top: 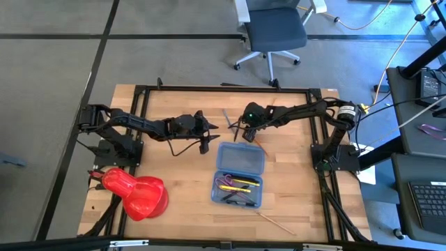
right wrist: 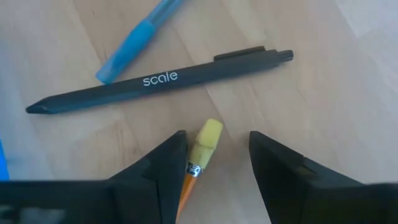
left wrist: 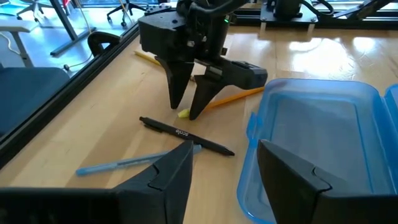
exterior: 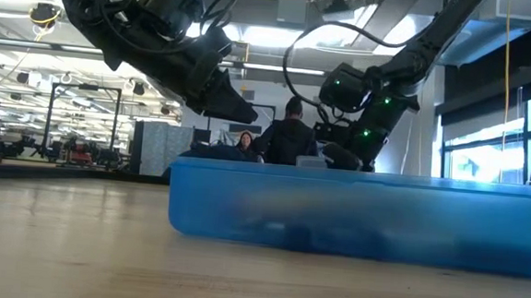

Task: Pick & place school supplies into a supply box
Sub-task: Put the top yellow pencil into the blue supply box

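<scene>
The blue supply box [top: 239, 174] lies open; its near half holds purple scissors [top: 224, 183] and pens, its far half [left wrist: 317, 137] is bare. Beyond it on the table lie a black pen [right wrist: 155, 81], a blue pen [right wrist: 134, 40] and an orange pencil [left wrist: 233, 98] with a yellow eraser [right wrist: 207, 138]. My right gripper [right wrist: 217, 143] points down, open, its fingers on either side of the eraser end. My left gripper [left wrist: 225, 155] is open, hovering left of these pens and touching nothing. Another yellow pencil [left wrist: 146, 57] lies farther off. My right gripper comes from above, pointing down, with its fingers astride the pencil's eraser end [right wrist: 207, 138], which lies on the table. One finger [right wrist: 168, 162] stands right beside the eraser and ferrule; I cannot tell whether it touches them.
A big glossy red object [top: 136, 194] sits at the near left corner. A plain wood pencil [top: 275, 222] lies near the table's near edge, right of the box. A dark frame [top: 230, 88] borders the table. People sit in the room behind [exterior: 289, 137].
</scene>
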Robot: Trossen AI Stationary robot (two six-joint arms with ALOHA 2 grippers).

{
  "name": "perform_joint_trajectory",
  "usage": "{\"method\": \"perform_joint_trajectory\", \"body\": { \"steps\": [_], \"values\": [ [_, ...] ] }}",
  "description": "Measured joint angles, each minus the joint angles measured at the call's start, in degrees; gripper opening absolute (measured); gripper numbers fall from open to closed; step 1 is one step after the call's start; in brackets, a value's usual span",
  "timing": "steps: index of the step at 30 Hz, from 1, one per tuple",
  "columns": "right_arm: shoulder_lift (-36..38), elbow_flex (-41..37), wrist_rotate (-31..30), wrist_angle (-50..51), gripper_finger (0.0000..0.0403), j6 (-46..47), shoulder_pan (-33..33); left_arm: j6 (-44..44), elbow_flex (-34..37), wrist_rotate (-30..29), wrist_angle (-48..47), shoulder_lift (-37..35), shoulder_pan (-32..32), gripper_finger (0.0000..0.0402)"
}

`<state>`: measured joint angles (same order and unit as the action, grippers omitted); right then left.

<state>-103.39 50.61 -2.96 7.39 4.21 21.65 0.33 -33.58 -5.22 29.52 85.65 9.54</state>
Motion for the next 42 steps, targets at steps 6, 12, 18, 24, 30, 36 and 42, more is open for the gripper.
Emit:
{"method": "perform_joint_trajectory", "body": {
  "steps": [6,12,18,24,30,36,42],
  "values": [
    [0.16,0.00,0.09,1.07,0.0133,0.15,-0.08,0.01,0.00,-0.04,0.00,0.00,0.00,0.0170],
    [0.11,-0.02,0.15,1.56,0.0078,0.06,-0.11,0.01,0.00,-0.08,0.00,0.02,0.00,0.0169],
    [0.62,-0.07,0.15,1.95,0.0040,-0.04,-0.09,0.01,0.00,-1.58,0.00,0.02,0.00,0.0171],
    [4.31,-0.36,0.21,7.31,0.0039,0.04,-0.11,0.08,0.00,-2.84,-0.10,0.02,0.00,0.0169],
    [13.11,0.76,4.85,12.23,0.0036,2.65,-2.44,3.27,0.00,-2.81,-0.40,0.02,0.00,0.0173],
    [21.12,0.83,11.24,3.85,0.0043,8.53,-9.84,3.46,0.00,-2.79,-1.07,0.04,-0.07,0.0173],
    [21.02,0.85,11.70,-11.14,0.0040,11.75,-20.68,3.46,-0.02,-2.79,-2.79,0.04,-0.07,0.0172]
  ]
}}
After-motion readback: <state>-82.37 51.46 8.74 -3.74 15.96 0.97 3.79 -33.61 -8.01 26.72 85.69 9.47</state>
